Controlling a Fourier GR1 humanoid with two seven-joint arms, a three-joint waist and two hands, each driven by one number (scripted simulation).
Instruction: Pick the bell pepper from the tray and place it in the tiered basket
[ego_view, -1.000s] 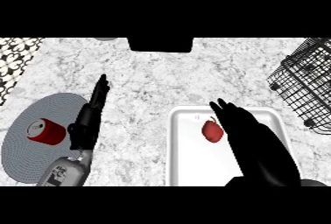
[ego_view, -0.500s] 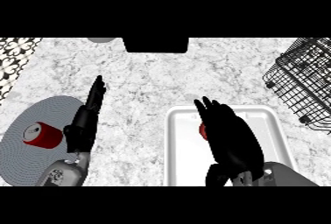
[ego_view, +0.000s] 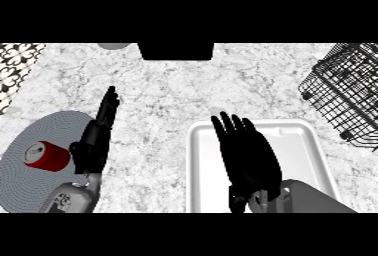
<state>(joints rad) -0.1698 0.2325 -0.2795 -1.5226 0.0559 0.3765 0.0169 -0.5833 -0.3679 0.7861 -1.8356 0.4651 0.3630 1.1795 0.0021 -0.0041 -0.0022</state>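
Your right hand lies flat over the white tray, fingers straight and spread, pointing up the view. The bell pepper isn't visible, as it's hidden under the palm. Black wire tiered basket is at the upper right, well apart. Your left hand rests with straight fingers beside the red can on the grey round mat

A red can stands upright on a round grey mat at the left of the white-and-grey marbled desk, with a black-and-white patterned patch at its far left corner.
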